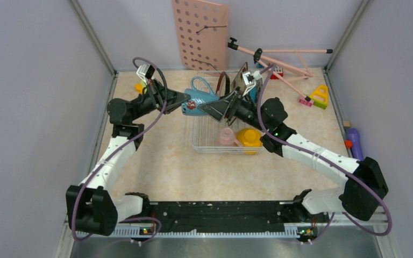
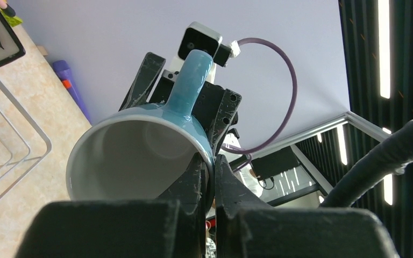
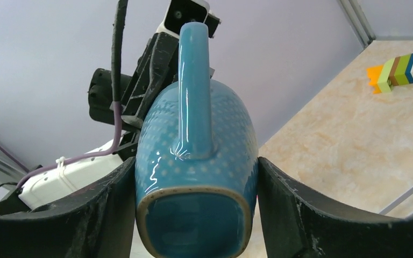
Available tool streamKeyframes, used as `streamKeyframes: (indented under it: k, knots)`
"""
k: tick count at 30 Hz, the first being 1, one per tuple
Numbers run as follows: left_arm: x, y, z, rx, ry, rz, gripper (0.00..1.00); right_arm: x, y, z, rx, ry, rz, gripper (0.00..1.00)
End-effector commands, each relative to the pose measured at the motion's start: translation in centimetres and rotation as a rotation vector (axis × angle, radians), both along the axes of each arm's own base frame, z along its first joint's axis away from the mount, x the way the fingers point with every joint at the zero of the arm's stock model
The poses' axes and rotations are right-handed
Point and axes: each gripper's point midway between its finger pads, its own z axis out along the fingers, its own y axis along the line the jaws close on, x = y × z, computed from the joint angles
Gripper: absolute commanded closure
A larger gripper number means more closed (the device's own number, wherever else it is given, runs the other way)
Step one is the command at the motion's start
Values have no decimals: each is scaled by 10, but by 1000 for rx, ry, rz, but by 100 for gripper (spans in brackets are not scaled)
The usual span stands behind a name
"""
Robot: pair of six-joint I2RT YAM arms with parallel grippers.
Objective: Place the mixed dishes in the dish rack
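Observation:
The teal mug (image 1: pixel 196 102) (image 2: pixel 140 156) (image 3: pixel 199 161) hangs on its side above the left end of the dish rack (image 1: pixel 220 150), held between both arms. My left gripper (image 1: pixel 185 102) (image 2: pixel 213 166) is shut on its rim, one finger inside and one outside. My right gripper (image 1: pixel 211 108) (image 3: pixel 196 215) takes the mug from the base end, its fingers pressed to both sides of the body. In the rack lie a pink mug (image 1: pixel 226 137) and a yellow bowl (image 1: pixel 249 137). A square black-rimmed plate (image 1: pixel 240 80) stands at the rack's far end.
A pink pegboard (image 1: pixel 200 35) leans on the back wall, with a pink rod frame (image 1: pixel 279 56) to its right. Toy blocks (image 1: pixel 319 97) (image 3: pixel 400 70) lie at the far right, an orange block (image 1: pixel 139 86) at the far left, a purple object (image 1: pixel 354 142) by the right wall.

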Motion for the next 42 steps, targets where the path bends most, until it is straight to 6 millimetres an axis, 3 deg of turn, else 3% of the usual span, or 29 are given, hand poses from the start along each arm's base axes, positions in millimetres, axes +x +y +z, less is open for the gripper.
streamKeyframes:
  k: [1, 6, 11, 14, 17, 26, 42]
  knots:
    - [-3, 2, 12, -13, -155, 52, 78, 2, 6, 15, -10, -8, 1, 87]
    - [28, 11, -42, 211, -76, 233, 39, 28, -6, -13, -180, 91, -151, 88]
    - [45, 38, -83, 488, -62, 461, 29, 49, -27, -52, -378, 187, -306, 93]
    - [52, 58, -105, 628, -30, 565, 28, 59, -38, -73, -489, 232, -393, 94]
    - [50, 70, -118, 696, -32, 627, 28, 68, -40, -82, -587, 249, -478, 97]
    - [44, 88, -146, 771, 12, 708, 27, 95, -24, -121, -804, 403, -660, 100]
    - [36, 98, -152, 829, -21, 742, 27, 125, -3, -203, -1050, 487, -716, 100]
